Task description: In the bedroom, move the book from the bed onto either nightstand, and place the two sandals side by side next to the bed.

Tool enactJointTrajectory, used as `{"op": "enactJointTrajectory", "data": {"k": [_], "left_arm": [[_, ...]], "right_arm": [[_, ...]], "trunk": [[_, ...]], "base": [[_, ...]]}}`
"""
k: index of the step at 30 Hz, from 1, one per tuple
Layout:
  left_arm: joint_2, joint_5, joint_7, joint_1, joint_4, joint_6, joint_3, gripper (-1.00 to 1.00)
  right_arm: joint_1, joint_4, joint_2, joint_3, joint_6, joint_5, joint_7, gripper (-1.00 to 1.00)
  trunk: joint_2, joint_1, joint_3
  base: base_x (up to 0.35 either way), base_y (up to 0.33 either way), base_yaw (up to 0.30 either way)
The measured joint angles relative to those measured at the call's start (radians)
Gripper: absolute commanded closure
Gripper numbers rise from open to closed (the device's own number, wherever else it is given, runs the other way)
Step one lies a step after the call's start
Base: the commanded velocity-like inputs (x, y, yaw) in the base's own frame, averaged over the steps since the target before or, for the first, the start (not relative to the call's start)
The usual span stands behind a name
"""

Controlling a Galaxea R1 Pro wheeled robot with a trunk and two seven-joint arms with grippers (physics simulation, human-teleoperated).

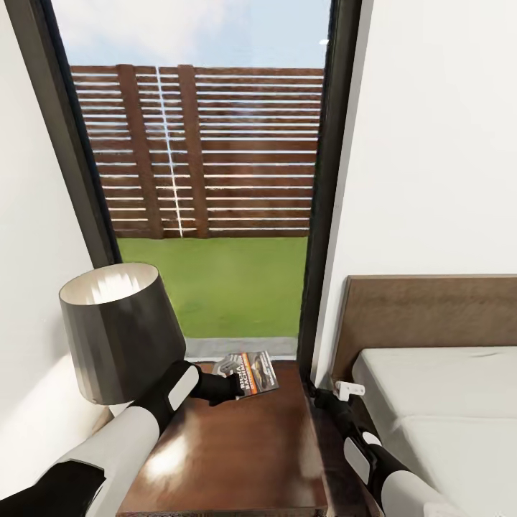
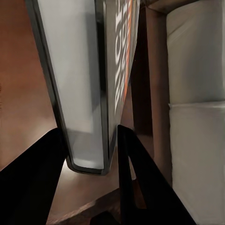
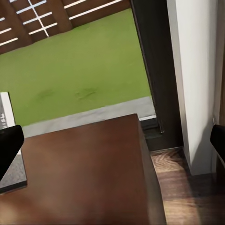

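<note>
While one nightstand (image 1: 237,459) waits – left end effector (image 1: 231,383) clamps one book (image 1: 253,372).

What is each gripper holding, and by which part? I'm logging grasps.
Left gripper clamps the book by one edge, above the nightstand. Right gripper holds nothing.

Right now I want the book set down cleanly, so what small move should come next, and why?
Probably lower the left tool a little, then open it. It is shut on the book, which is tilted over the far end of the nightstand, beside the lamp, seemingly not yet lying flat.
</note>
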Motion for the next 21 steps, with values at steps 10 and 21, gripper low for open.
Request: {"op": "enactJointTrajectory", "data": {"k": [10,21], "left_arm": [[0.0,0.0,0.0,0.0,0.0,0.0,0.0,1.0],[0.0,0.001,0.0,0.0,0.0,0.0,0.0,1.0]], "right_arm": [[0.0,0.0,0.0,0.0,0.0,0.0,0.0,-1.0],[0.0,0.001,-0.001,0.0,0.0,0.0,0.0,-1.0]], "trunk": [[-0.063,0.035,-0.028],[-0.063,0.035,-0.028]], "base": [[0.0,0.0,0.0],[0.0,0.0,0.0]]}}
